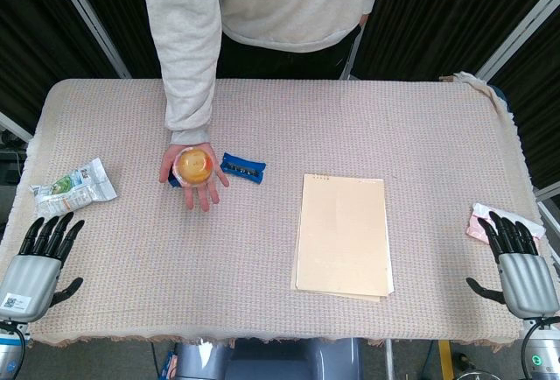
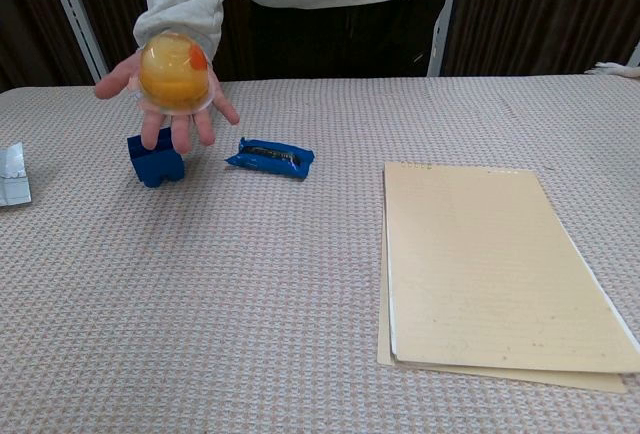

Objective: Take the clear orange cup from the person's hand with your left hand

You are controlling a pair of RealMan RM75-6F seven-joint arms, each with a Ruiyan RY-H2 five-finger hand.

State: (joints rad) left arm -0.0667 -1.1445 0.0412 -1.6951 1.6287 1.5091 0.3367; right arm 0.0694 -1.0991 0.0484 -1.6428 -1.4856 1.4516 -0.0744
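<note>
Hovering over the near left corner of the tabletop (image 1: 262, 126), my left robot hand (image 1: 39, 253) holds nothing, fingers apart. My right robot hand (image 1: 521, 262) hovers likewise over the near right corner, fingers spread and unladen. I see the clear orange plastic cup (image 2: 175, 72) on the person's upturned palm (image 2: 165, 104), raised above the far left part of the tabletop, over a small blue block (image 2: 155, 162). A blue foil packet (image 2: 270, 158) lies just beside. Tan paper folders (image 1: 343, 235) lie right of centre.

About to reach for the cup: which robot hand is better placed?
Left. The left robot hand hovers open on the cup's side of the table; the right robot hand is over the near right corner, right of the notepad.
</note>
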